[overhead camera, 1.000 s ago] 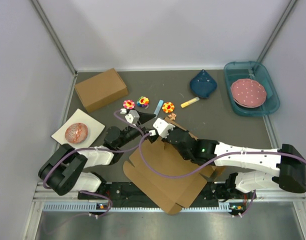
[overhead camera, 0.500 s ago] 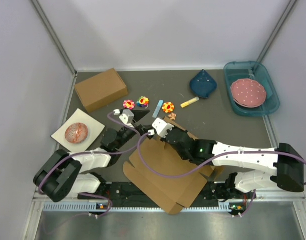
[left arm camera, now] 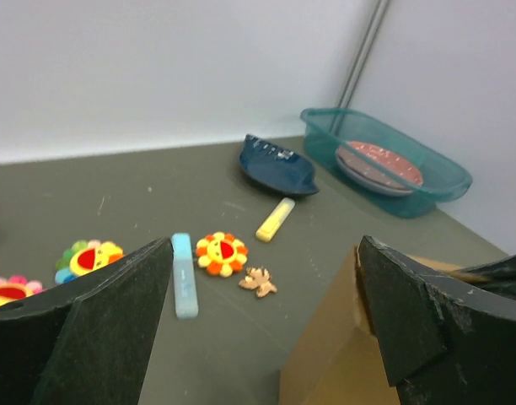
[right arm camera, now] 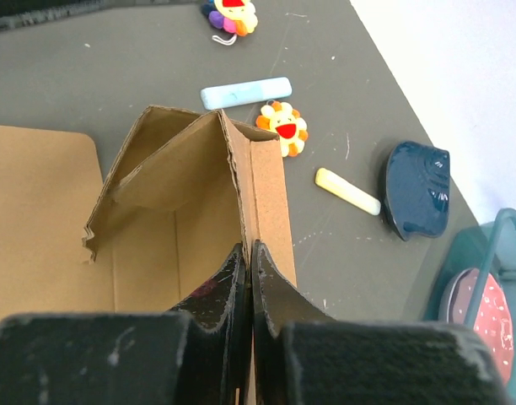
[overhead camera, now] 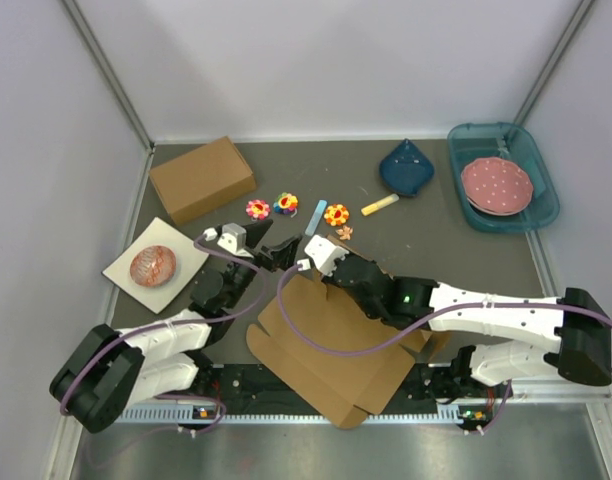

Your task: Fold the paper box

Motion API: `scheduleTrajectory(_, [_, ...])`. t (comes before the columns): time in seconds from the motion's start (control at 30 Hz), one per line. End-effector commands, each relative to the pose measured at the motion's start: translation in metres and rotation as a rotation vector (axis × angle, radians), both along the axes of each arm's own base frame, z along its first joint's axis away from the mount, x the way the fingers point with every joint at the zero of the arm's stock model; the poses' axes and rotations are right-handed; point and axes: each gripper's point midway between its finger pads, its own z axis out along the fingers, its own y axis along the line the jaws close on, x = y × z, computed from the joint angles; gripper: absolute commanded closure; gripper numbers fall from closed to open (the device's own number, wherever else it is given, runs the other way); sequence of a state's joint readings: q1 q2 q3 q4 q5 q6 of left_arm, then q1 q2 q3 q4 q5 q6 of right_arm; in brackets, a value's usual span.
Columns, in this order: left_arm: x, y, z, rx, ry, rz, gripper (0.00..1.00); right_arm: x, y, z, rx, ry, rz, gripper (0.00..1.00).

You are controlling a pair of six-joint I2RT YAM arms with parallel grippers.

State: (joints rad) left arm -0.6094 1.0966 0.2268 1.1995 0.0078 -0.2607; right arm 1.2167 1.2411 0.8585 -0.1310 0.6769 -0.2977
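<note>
paper box (overhead camera: pixel 316 378) partly hidden under right arm (overhead camera: pixel 496 315), teal tray (right arm camera: pixel 504 224) cut by right-wrist view's edge

Brown paper box (overhead camera: pixel 336 388), teal tray (overhead camera: pixel 541 150), pink white-dotted plate (overhead camera: pixel 496 185), yellow stick (overhead camera: pixel 379 205)

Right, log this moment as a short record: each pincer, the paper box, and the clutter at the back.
left pincer: open, nothing between its fingers, beside the raised flap
right pincer: shut on that flap
paper box: mostly flat sheet at the near edge, one far flap standing up
back clutter: cardboard box, flower toys, blue stick, yellow stick, dark blue dish
far right: teal tray holding a pink dotted plate
</note>
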Motion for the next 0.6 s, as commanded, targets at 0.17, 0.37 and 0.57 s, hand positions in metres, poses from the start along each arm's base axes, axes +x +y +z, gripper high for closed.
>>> scheduleTrajectory(0.17, [-0.004,0.003,-0.032,0.01,0.088,0.022,0.04,-0.034,-0.007,-0.054,-0.187,0.204,0.127,1.0])
scheduleTrajectory(0.37, [-0.012,0.003,-0.041,0.012,0.1,0.02,0.04,-0.015,-0.027,-0.077,-0.328,0.12,0.004,1.0])
scheduleTrajectory(0.57, [-0.022,-0.005,-0.046,0.033,0.091,-0.01,0.03,-0.005,-0.032,-0.088,-0.363,0.069,-0.058,1.0])
